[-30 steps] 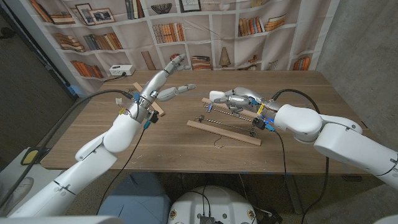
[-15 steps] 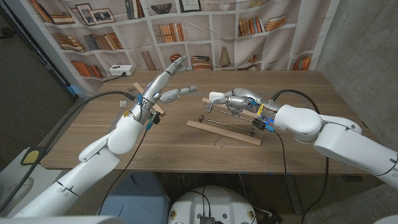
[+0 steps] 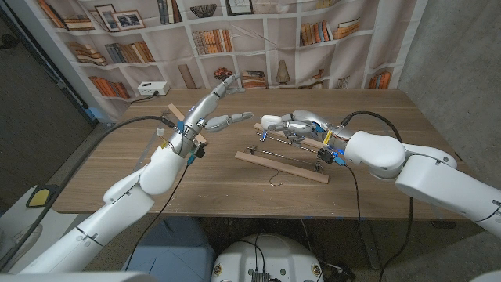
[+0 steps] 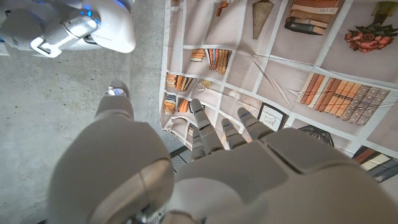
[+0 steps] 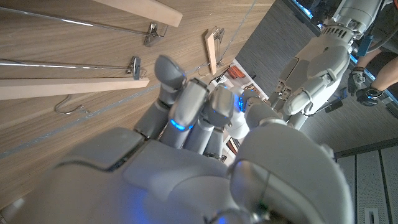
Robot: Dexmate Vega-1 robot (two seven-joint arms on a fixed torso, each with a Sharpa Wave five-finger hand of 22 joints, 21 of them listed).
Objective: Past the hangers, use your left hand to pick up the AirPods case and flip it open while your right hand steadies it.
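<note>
AirPods case is hard to make out: in the head view a small white rounded lump (image 3: 271, 121) sits at the fingertips of the right hand (image 3: 301, 124), and whether it is the case or part of that hand I cannot tell. That hand is held well above the table (image 3: 117, 168), at about 1 o'clock from the long hanger (image 3: 282, 166), its fingers drawn in narrow and curled; whether they hold anything I cannot tell. The left hand (image 3: 210, 112) is raised above the table at about 10 o'clock from the long hanger, fingers wide and empty, the longest reaching toward the bookshelf backdrop (image 3: 258, 31) at 12 o'clock. A second wooden hanger (image 3: 201, 139) shows partly behind the left wrist. In the left wrist view the palm side of the left hand (image 4: 205, 168) fills the lower part, its fingers (image 4: 198, 124) a little apart with nothing between them, stretched toward the backdrop (image 4: 298, 56); part of the right arm (image 4: 81, 25) shows past the thumb. In the right wrist view the right hand (image 5: 186, 124) has its fingers (image 5: 171, 74) bent and close together above the wood, with two long hangers (image 5: 74, 87) beyond the fingertips and a smaller one (image 5: 210, 50) further off; the left arm (image 5: 317, 68) stands past them
</note>
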